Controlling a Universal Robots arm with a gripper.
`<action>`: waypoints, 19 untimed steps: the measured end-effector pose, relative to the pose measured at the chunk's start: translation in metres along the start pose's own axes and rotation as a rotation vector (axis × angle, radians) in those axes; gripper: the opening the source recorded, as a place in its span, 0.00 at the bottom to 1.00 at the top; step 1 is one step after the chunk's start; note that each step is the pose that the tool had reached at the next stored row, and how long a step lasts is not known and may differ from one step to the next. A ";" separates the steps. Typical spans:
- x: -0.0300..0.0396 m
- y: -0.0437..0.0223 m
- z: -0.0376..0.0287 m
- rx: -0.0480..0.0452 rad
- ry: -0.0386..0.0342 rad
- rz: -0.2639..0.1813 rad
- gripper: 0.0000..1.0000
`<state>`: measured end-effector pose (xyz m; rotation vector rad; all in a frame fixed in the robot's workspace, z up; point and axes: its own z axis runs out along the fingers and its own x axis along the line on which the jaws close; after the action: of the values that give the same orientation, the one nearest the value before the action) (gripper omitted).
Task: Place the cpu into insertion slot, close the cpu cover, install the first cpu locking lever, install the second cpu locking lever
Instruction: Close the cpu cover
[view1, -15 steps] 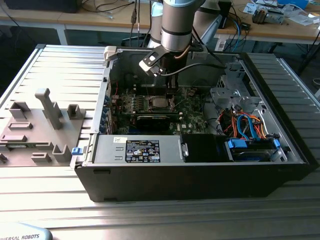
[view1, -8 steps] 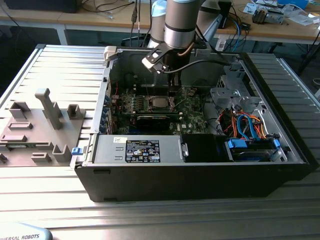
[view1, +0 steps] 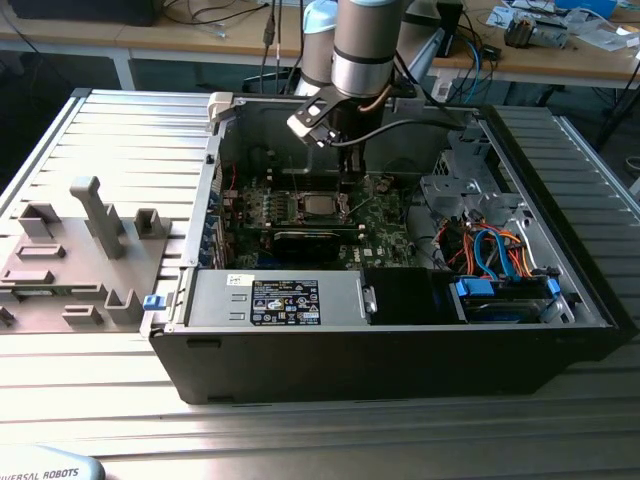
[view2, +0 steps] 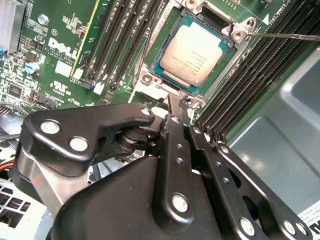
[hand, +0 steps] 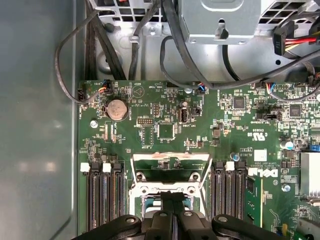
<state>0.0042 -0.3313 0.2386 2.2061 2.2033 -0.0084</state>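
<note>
Silver cpu (view2: 196, 50) in insertion slot (view2: 149, 76), near rim hidden — behind tool (view2: 175, 102)

Ribbed metal table (view1: 300, 430): pale grey, soft glare on ribs. Behind table: wooden bench (view1: 200, 42), white leg (view1: 124, 70), black cables (view1: 215, 14) and small clutter (view1: 560, 25) on top. Beyond table, under bench: dark, shadowed.

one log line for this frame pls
cpu seated in insertion slot | cpu cover open | gripper shut, tips at slot edge
</note>
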 end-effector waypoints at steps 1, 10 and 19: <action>0.0000 0.0006 0.0000 0.0002 0.0000 0.000 0.11; 0.0000 0.0087 -0.0028 0.0044 0.0001 0.000 0.11; -0.0001 0.0190 -0.0056 0.0104 0.0001 0.000 0.11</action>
<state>0.0231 -0.3313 0.2445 2.2112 2.2087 -0.0199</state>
